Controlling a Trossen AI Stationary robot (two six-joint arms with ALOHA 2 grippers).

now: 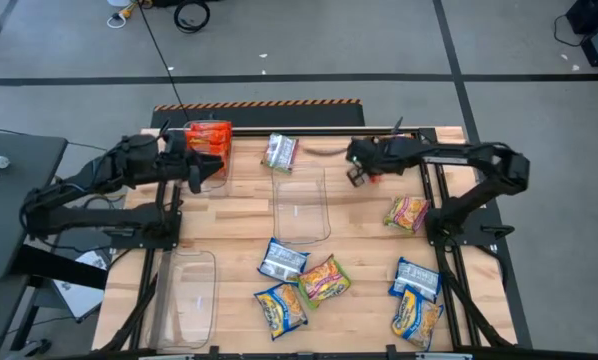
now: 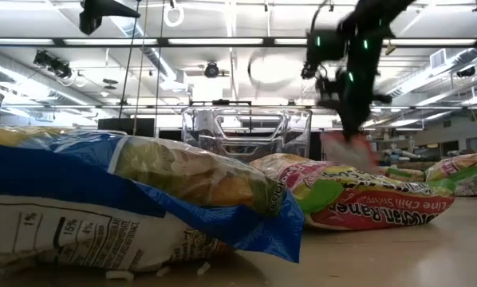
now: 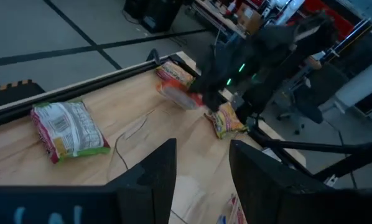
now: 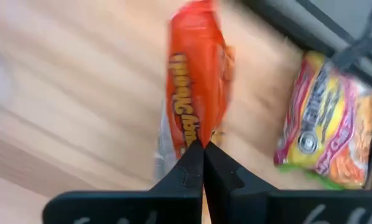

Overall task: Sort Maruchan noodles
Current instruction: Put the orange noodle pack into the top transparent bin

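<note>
My right gripper (image 1: 360,174) hovers over the table's far middle, shut on an orange-red noodle packet (image 4: 195,81), which also shows in the left wrist view (image 3: 176,94) and the low view (image 2: 346,147). My left gripper (image 1: 196,172) is open and touches nothing. It hangs beside the far-left clear bin (image 1: 215,158), which holds orange-red packets (image 1: 209,135). A yellow-pink-green packet (image 1: 279,152) lies flat near the far edge, another (image 1: 407,212) on the right and a third (image 1: 324,280) near the front. Several blue-yellow-white packets (image 1: 282,260) lie flat on the near half. My right gripper pinches the orange-red packet between its two shut fingers at the middle of one short end (image 4: 197,135). The fingers (image 2: 344,119) come from above and the packet hangs below them. Other packets in the low view hide its lower end.
An empty clear bin (image 1: 301,205) stands at the table's middle, just left of my right gripper. A second clear bin (image 1: 189,295) sits at the near-left corner. Bare wood (image 1: 239,205) lies between the far-left bin and the middle bin.
</note>
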